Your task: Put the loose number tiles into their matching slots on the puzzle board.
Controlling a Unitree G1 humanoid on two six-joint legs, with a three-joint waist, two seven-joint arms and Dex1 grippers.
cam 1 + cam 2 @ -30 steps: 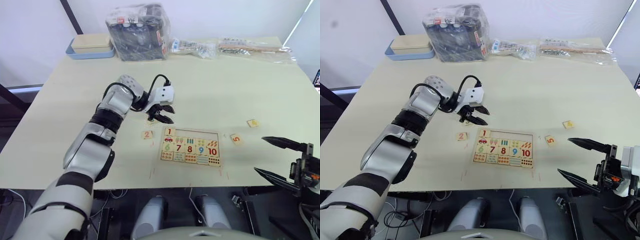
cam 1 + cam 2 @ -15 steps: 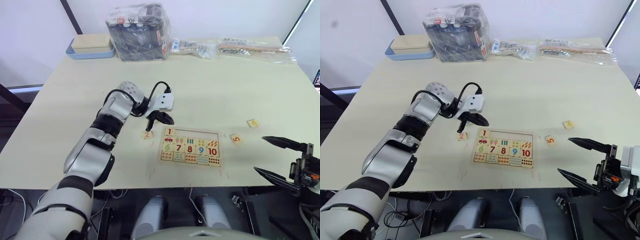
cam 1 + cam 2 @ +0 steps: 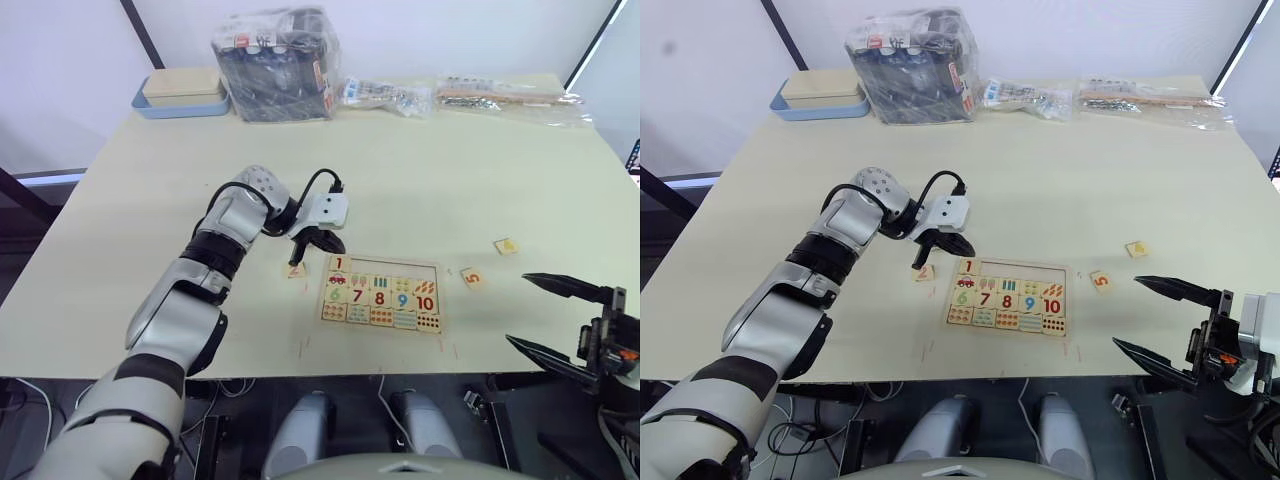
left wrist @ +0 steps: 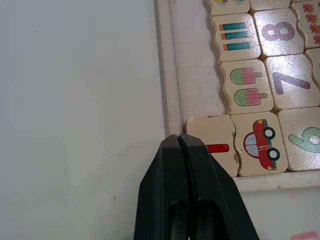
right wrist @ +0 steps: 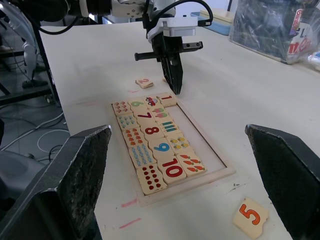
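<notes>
I see my right claw point(image 3: 1150, 318) splayed wide at the bench point(image 3: 420, 180) edge. The puzzle board point(image 3: 381, 293) holds tile 1 point(image 3: 340, 264) in its corner slot; tiles 5 point(image 3: 472, 278) and 2 point(image 3: 295, 269) lie outside. My left claw point(image 3: 300, 252), clenched empty, has dropped toward tile 1.

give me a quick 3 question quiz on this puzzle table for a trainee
1. True or false: the left gripper has its fingers shut, holding nothing.
2. Which tile already sits in the puzzle board's top row? A) 1 B) 3 C) 5
3. Which loose tile lies on the table off the board's left edge?

Key:
1. True.
2. A, the 1 tile, in the corner slot.
3. The 2 tile; the 5 tile lies off the other end.
</notes>
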